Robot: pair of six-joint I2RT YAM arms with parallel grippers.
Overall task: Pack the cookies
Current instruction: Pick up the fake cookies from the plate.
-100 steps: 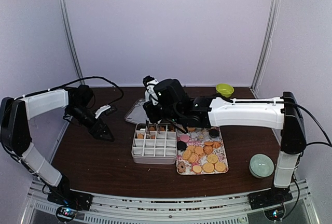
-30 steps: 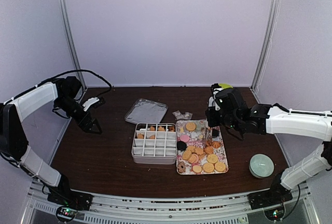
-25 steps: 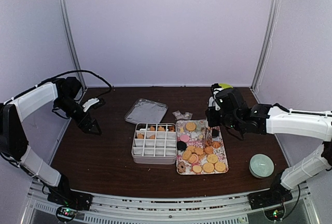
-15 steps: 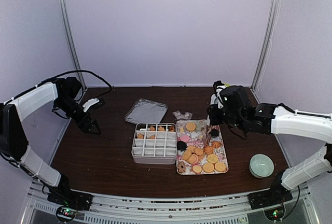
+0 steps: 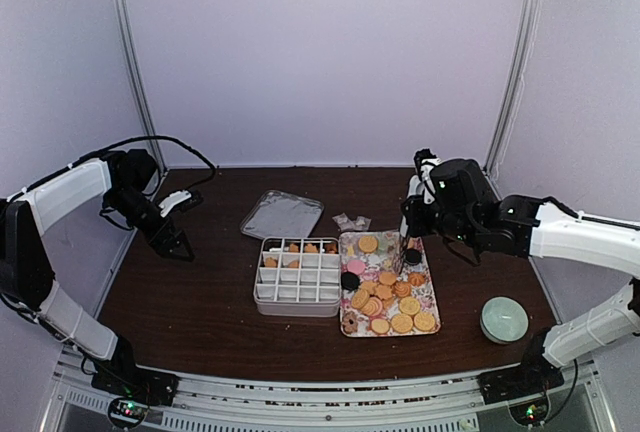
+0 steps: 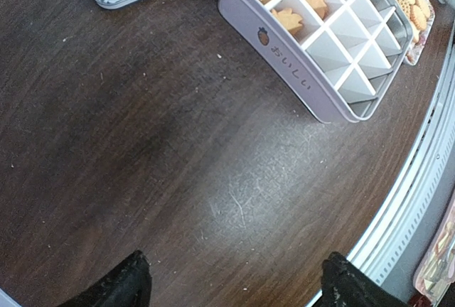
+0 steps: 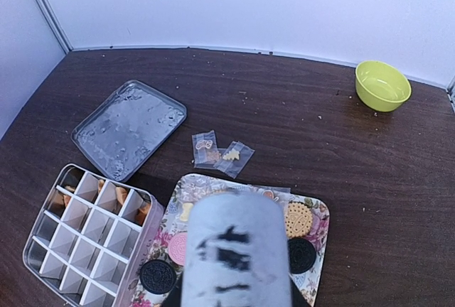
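Note:
The cookies (image 5: 390,297) lie on a floral tray (image 5: 349,242): mostly golden, with a pink one (image 7: 176,248) and dark ones (image 7: 301,255). More cookies (image 5: 297,249) sit in the far cells of a white divided box (image 5: 298,300). My right gripper (image 5: 408,220) hangs over the tray's far right corner, shut on the tongs (image 7: 234,257), whose blurred pale handle hides the tray's middle in the right wrist view. My left gripper (image 5: 178,244) is at the far left, well away from the box, open and empty over bare wood (image 6: 238,289).
A clear lid (image 5: 281,214) lies behind the box, and two small packets (image 5: 351,221) lie behind the tray. A yellow-green bowl (image 7: 382,84) stands at the back right. A pale green bowl (image 5: 503,319) sits at the front right. A metal rail (image 6: 419,179) runs along the table's near edge.
My right gripper has moved well to the right with the tongs, from over the box to over the tray. The left arm has stayed in place.

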